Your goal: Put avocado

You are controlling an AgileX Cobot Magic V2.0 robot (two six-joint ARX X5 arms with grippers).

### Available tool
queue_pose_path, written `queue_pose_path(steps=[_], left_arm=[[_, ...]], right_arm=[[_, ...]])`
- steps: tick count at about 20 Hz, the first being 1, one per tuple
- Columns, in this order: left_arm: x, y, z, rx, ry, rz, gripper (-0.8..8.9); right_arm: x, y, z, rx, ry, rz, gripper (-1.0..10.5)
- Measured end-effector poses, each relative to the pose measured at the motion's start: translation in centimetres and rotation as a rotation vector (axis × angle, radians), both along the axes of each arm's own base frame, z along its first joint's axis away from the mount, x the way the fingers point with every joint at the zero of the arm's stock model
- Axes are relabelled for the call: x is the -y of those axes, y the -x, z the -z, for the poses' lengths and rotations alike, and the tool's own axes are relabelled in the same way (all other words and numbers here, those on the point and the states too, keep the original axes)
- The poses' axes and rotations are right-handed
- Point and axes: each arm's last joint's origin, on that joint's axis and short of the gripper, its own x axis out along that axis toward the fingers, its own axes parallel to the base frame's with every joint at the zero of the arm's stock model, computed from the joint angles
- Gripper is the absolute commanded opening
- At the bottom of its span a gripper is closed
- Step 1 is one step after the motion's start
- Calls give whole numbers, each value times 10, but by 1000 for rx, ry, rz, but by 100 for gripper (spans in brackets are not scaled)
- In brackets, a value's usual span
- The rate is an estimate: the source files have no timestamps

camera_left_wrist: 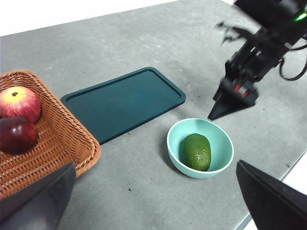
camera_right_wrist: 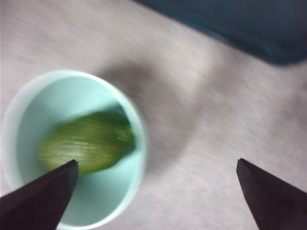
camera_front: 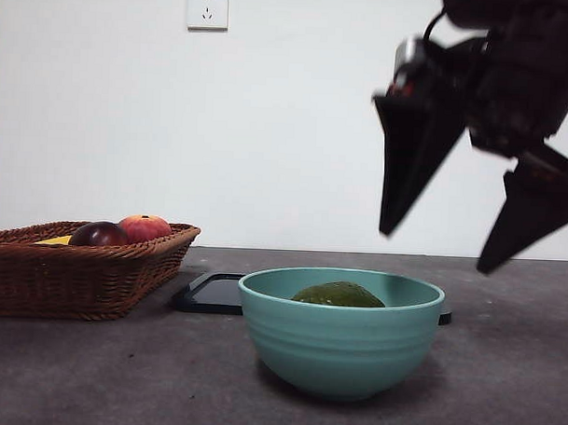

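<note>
- The avocado (camera_front: 338, 295) is seen lying inside the bowl (camera_front: 340, 350), which stands nearest the front camera on the table (camera_front: 502, 388)
- The tray (camera_left_wrist: 123, 102) is laid flat on the table just behind the bowl, between bowl and basket (camera_front: 76, 275)
- The basket is placed to the left of the bowl (in the front view), beside the tray
- Two round fruits (camera_left_wrist: 18, 117) are held in the basket, touching each other
- The right gripper (camera_front: 479, 229) is found above and to the right of the bowl, jaws spread, clear of the rim
- The left gripper (camera_left_wrist: 158, 201) is held high over the table's near side, jaws apart
</note>
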Motion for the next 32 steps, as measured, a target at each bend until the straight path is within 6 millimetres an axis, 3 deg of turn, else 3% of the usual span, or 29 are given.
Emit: queue_pose_path(steps=[7,19,28,32], left_arm=[[0,0,0,0,0,0,562],[0,0,0,0,0,0,562],[0,0,0,0,0,0,562],[0,0,0,0,0,0,562]], right_arm=[[-7,-6,24,-81,73,-7,462],[-14,-11,37,-152,19,-6,8],[-16,-16,33,-136,-9,43,8],[-17,-40,10,-115,-20,94,8]])
